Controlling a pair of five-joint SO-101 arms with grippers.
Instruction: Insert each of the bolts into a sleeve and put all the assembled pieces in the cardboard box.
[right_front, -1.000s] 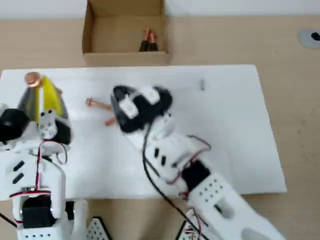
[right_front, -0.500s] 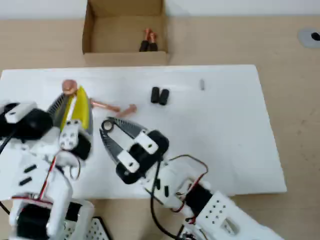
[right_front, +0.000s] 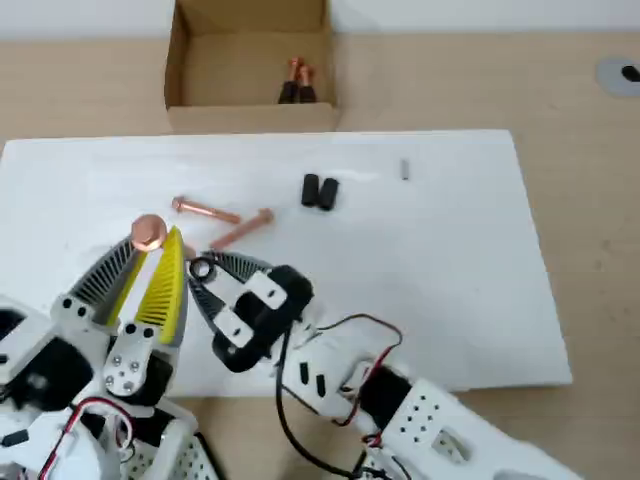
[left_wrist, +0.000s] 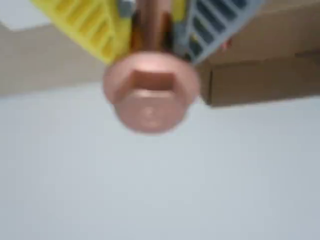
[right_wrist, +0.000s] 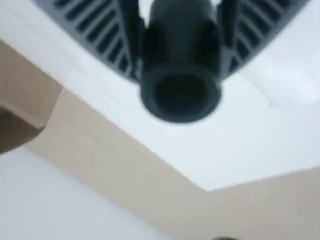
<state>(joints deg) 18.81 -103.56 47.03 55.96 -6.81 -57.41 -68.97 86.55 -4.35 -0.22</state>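
**Step in hand:** mating of one bolt with one sleeve, judged from a part gripped in each arm and the two held close together. Roughly mid-task, with pieces already boxed and loose parts left on the board.

**Left gripper** (right_front: 150, 250): yellow and grey fingers clenched on the shank of the held bolt (right_front: 148, 232). Copper, flanged head out past the fingertips. Over the near left of the white board (right_front: 450, 300).

**Right gripper** (right_front: 207, 266): black fingers clamped on the held sleeve (right_wrist: 180, 65). Black, open bore facing outward. Just right of the bolt head, close beside it, contact impossible to tell.

**Loose bolts:** far bolt (right_front: 205, 210) and near bolt (right_front: 243, 228), flat on the board just beyond the grippers, ends near each other.

**Spare sleeves** (right_front: 320, 191): two, side by side, right of the loose bolts, mid-board.

**Cardboard box** (right_front: 180, 70): beyond the far edge of the board, open-topped. Assembled pieces (right_front: 298, 82) against its right wall, apparently two.

**Next move, as judged:**
- Bore and shank to be brought onto one axis, then slid together.
- Free end of the shank hidden, so direction of approach uncertain.
- Fine alignment needed, with steady holds on both sides.
- Afterwards, carriage of the joined piece to the far box.
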